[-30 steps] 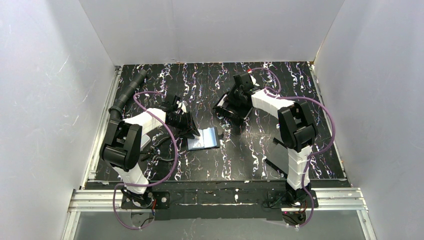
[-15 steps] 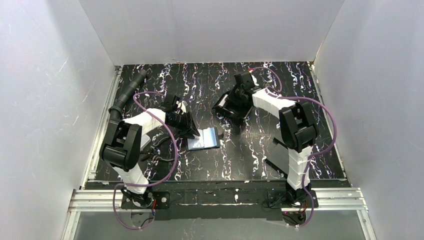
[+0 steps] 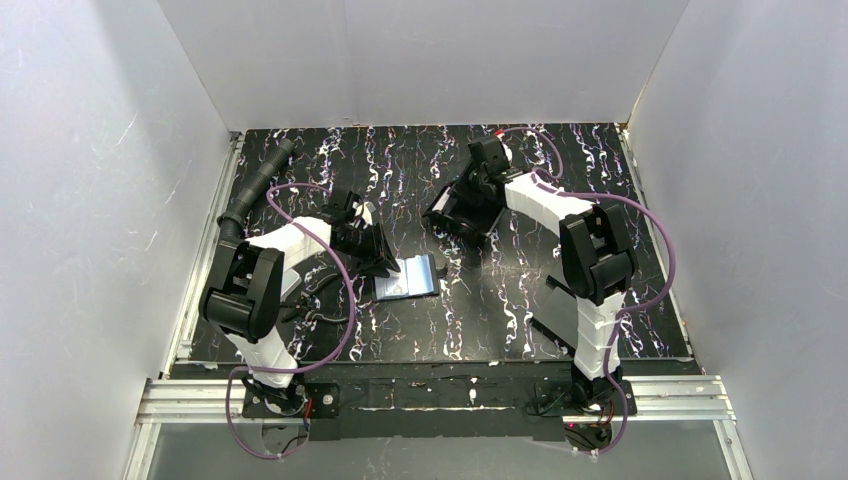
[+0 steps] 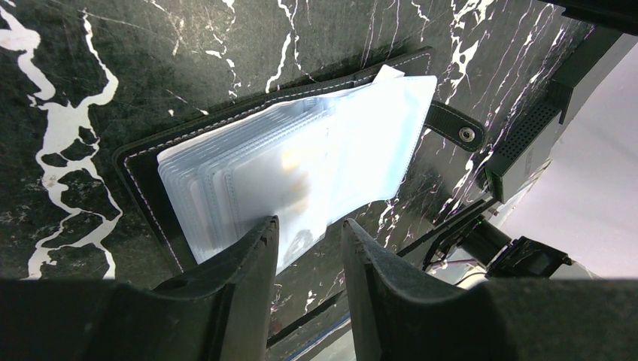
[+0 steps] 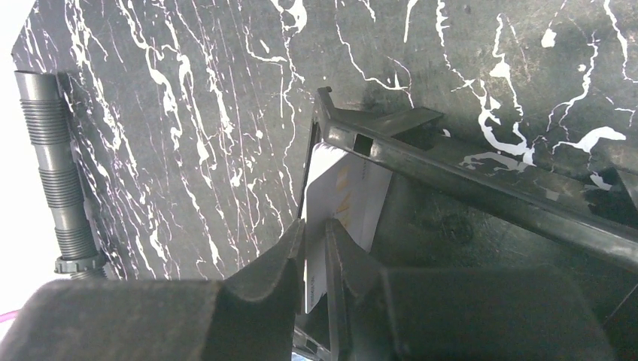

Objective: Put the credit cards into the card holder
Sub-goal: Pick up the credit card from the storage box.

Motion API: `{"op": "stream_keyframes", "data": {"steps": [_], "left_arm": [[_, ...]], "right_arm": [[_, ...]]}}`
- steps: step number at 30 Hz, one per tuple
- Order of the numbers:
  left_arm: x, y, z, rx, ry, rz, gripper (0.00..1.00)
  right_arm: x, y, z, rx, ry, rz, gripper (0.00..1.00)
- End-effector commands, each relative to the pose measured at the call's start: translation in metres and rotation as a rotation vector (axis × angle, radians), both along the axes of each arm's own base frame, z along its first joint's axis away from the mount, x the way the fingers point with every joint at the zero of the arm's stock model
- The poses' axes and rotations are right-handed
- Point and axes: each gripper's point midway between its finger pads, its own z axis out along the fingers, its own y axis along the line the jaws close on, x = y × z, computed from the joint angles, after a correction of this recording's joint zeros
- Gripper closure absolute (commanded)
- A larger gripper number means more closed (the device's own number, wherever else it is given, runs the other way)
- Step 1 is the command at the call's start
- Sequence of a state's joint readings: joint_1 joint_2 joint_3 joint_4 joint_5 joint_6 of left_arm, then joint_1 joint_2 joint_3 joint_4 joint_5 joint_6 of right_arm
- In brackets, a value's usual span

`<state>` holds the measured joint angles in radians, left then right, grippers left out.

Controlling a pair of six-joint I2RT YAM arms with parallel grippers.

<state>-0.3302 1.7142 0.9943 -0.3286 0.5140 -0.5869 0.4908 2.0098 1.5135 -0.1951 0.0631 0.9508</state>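
Progress: early. Small black fold-over card holder (image 3: pixel 409 277) lies open at mid-table. Left gripper (image 4: pixel 308 226) is spread, straddling the edge of its clear plastic sleeves (image 4: pixel 301 150). Right gripper (image 5: pixel 314 226) is closing on a white, orange-printed credit card (image 5: pixel 353 192) inside the black rimmed tray (image 5: pixel 451 169); not yet inserted. Only the right wrist view shows the card; the left wrist and top views show the sleeves, and I cannot tell whether any are filled

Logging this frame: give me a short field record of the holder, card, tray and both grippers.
card holder: lying open, clear sleeves fanned, snap strap out
credit card: white, inside black tray, near its corner
left gripper: jaws apart, tips at holder's near edge
right gripper: closing on the card's edge
step: card not yet in holder
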Motion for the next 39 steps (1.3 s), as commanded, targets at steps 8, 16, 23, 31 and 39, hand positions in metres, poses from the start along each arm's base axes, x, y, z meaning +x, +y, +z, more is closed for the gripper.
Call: {"op": "stream_keyframes", "data": {"steps": [8, 16, 23, 31, 39], "left_arm": [[-0.006, 0.006, -0.011, 0.029, 0.015, -0.004, 0.64], [-0.006, 0.006, -0.011, 0.029, 0.014, -0.005, 0.64], [-0.006, 0.006, -0.011, 0.029, 0.012, -0.005, 0.64], [-0.005, 0.006, -0.010, 0.028, 0.009, -0.006, 0.64], [-0.007, 0.009, -0.010, 0.045, 0.011, -0.009, 0.65]], "right_arm": [[0.010, 0.011, 0.051, 0.051, -0.077, 0.037, 0.82], [0.010, 0.011, 0.057, 0.045, -0.068, 0.041, 0.89], [0.009, 0.014, 0.058, 0.052, -0.063, 0.058, 0.93], [0.009, 0.021, 0.076, 0.089, -0.112, 0.098, 0.96], [-0.033, 0.048, 0.137, 0.036, -0.407, 0.636, 0.99]]}}
